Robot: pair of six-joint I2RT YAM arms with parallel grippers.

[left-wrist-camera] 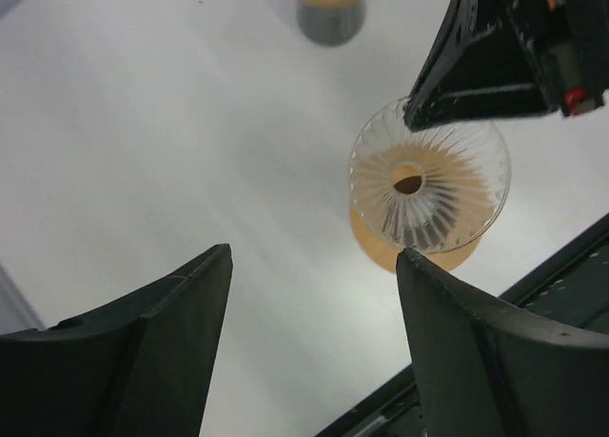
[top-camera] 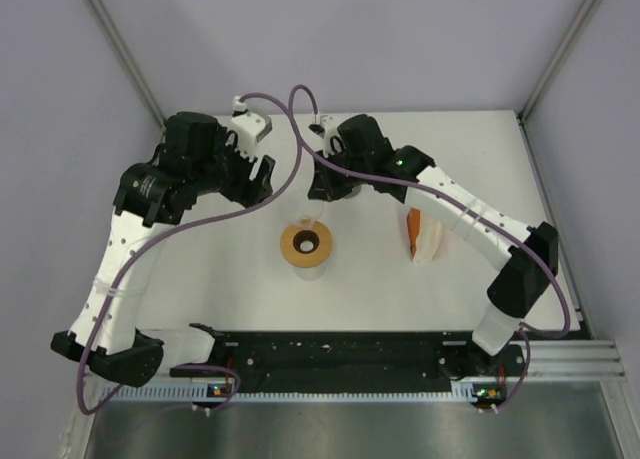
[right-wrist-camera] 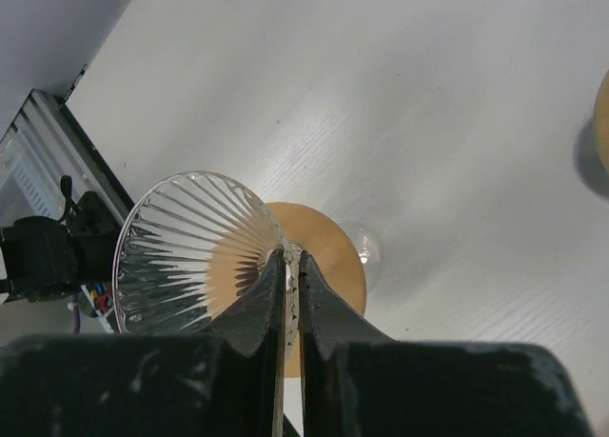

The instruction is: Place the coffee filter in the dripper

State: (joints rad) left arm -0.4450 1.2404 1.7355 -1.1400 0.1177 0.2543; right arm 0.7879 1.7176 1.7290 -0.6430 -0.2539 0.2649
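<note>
White table point(top-camera: 500, 159) — clear coffee filter above a wooden-topped dripper, the filter's rim pinched between the pressed-together fingers of the right gripper point(right-wrist-camera: 292, 256). Left gripper point(left-wrist-camera: 314, 256) spread, empty, near the dripper. Coffee filter point(top-camera: 428, 241) — held by the right fingers only.

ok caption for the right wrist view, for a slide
Right gripper pinching the rim of the clear ribbed coffee filter above the round wooden-topped dripper

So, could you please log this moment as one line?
dripper: upright, empty | right gripper: shut on the coffee filter's rim | left gripper: open, holding nothing
</note>
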